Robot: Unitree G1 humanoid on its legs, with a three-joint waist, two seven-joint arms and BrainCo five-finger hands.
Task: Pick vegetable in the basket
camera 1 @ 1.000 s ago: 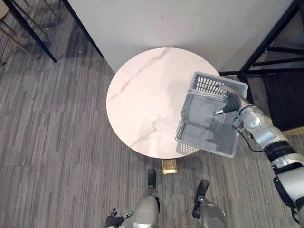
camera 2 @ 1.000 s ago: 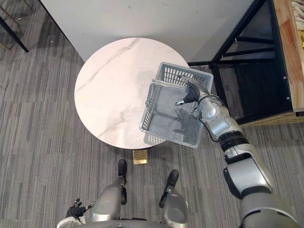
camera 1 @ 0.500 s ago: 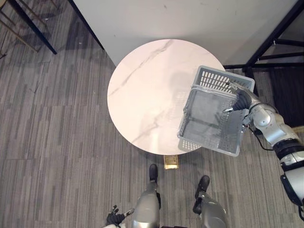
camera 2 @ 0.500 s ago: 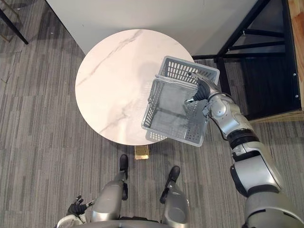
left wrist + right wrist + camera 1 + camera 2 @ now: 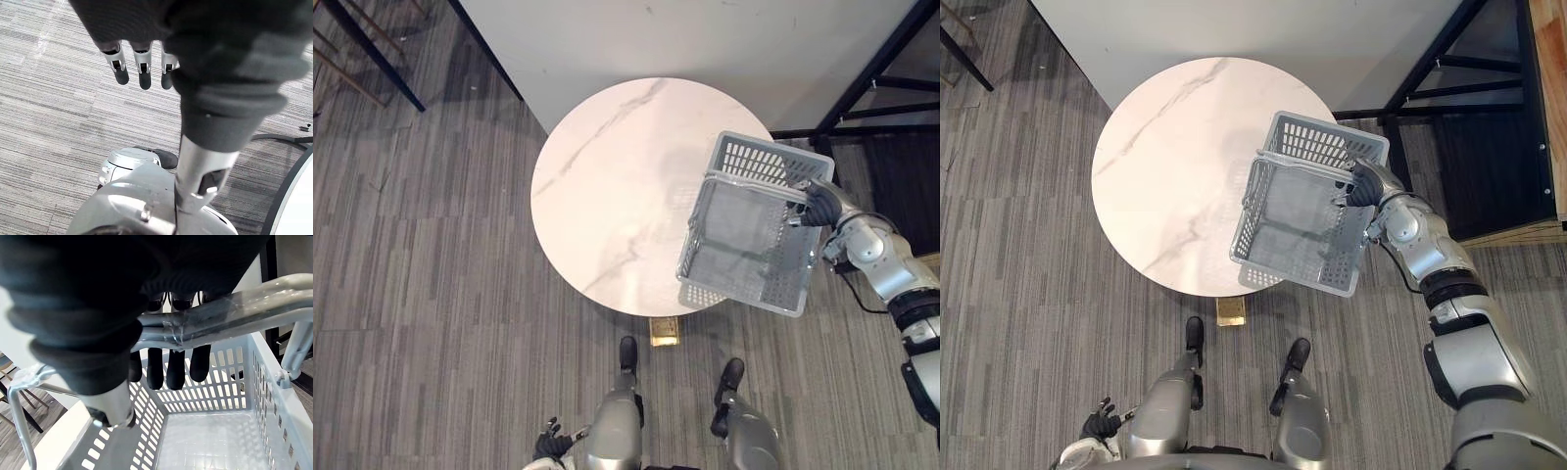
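**Right hand (image 5: 818, 204) grips the basket (image 5: 744, 250) over the table's right edge**

Left eye view: a round white marble table (image 5: 607, 186) stands on a grey striped floor (image 5: 421, 294), against a pale wall. The grey slotted plastic basket hangs tilted over the table's right edge, part of it above the tabletop and part out past the rim over the floor. Its slotted shadow lies on the tabletop at the near-right edge. The right arm comes in from the right, bent at the elbow, with its hand at the basket's right rim. A black frame (image 5: 876, 73) stands beyond the basket. The left hand (image 5: 548, 452) hangs low by the robot's side, well apart from the table.

Right eye view: the same scene, plus a wooden shelf (image 5: 1552, 98) behind the black frame at the far right. The basket's solid floor and slotted walls show in part.

Left wrist view: the left hand's fingers (image 5: 142, 68) point down over the floor, straight and relaxed, with nothing between them.

Right wrist view: this closer view shows what the eye views cannot. The right hand's fingers (image 5: 176, 367) are curled over the basket's two grey plastic handles (image 5: 254, 298), which lie together across the palm. Below the hand the basket's inside opens out.
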